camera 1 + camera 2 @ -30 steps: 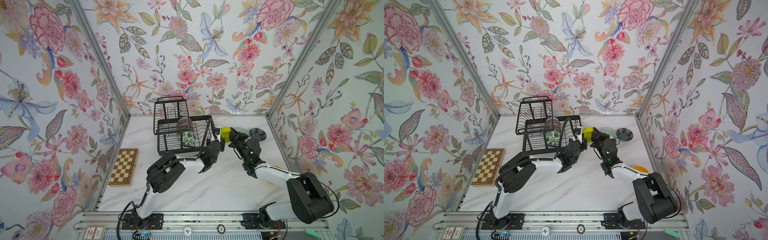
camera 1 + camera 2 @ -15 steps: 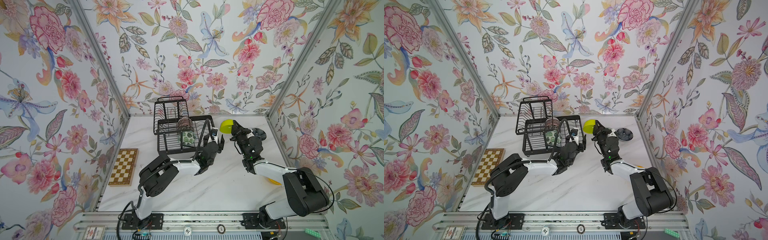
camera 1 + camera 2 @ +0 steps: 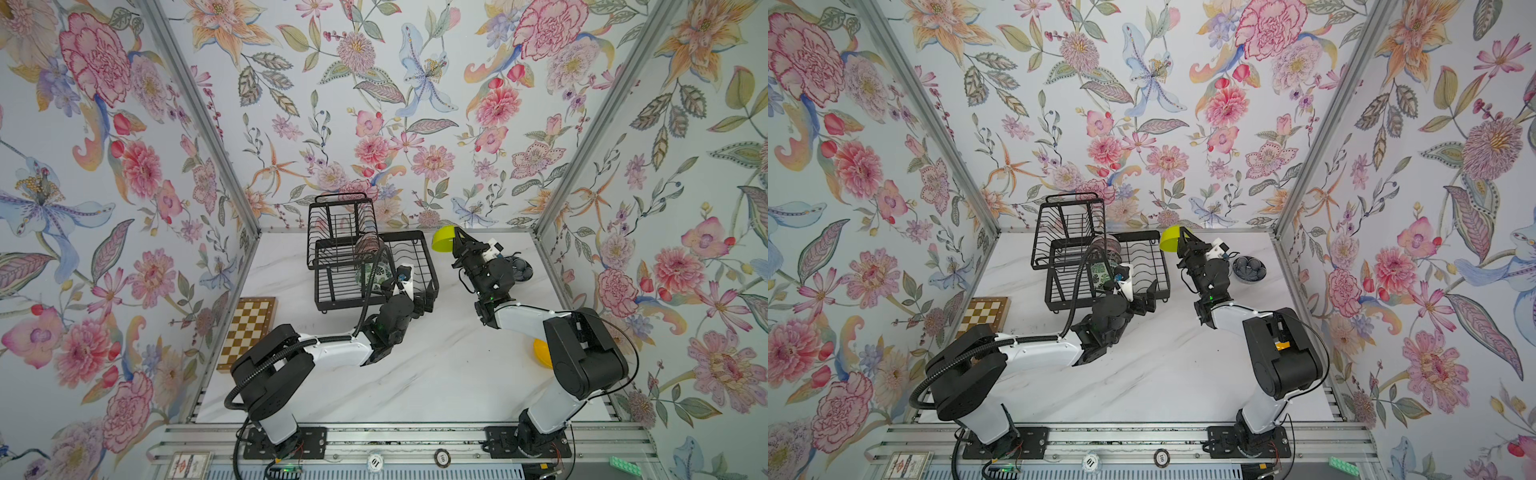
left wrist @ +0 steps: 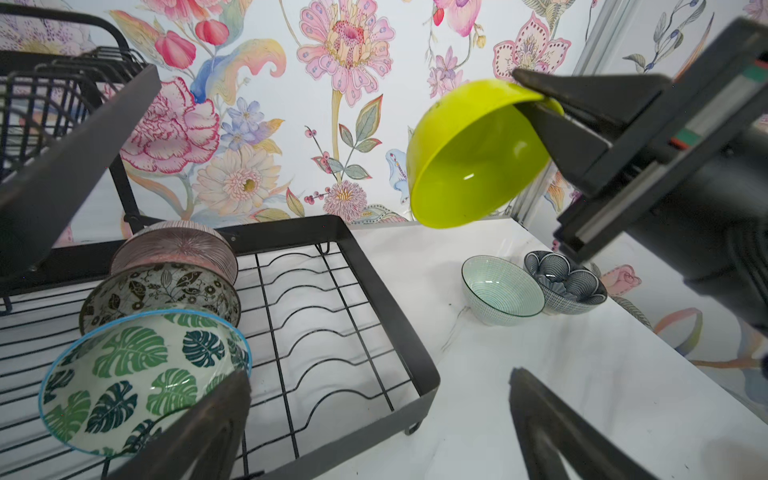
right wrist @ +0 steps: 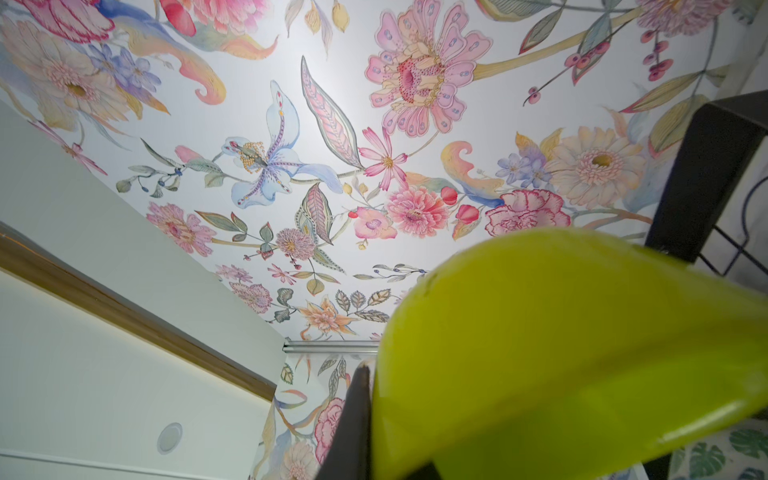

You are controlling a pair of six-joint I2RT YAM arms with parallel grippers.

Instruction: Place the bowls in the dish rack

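Saw a brown-and-cream chessboard (image 3: 248, 328) lying flat at the left edge of the white marbled counter (image 3: 436, 386), close by the left wall. Found floral wallpaper (image 3: 374, 104) on all three walls, with pink, orange and blue blooms on a pale ground and grey metal posts (image 3: 199, 120) running up the two back corners. Noted a metal rail (image 3: 374, 436) along the counter's near edge, with round tags (image 3: 375, 461) and a printed card (image 3: 189, 464) just below it. Spotted a small green block (image 3: 623, 464) toward its right end. In the right wrist view, made out a white ceiling (image 5: 83, 374), a wooden trim strip (image 5: 137, 320) and a round recessed fitting (image 5: 169, 437).
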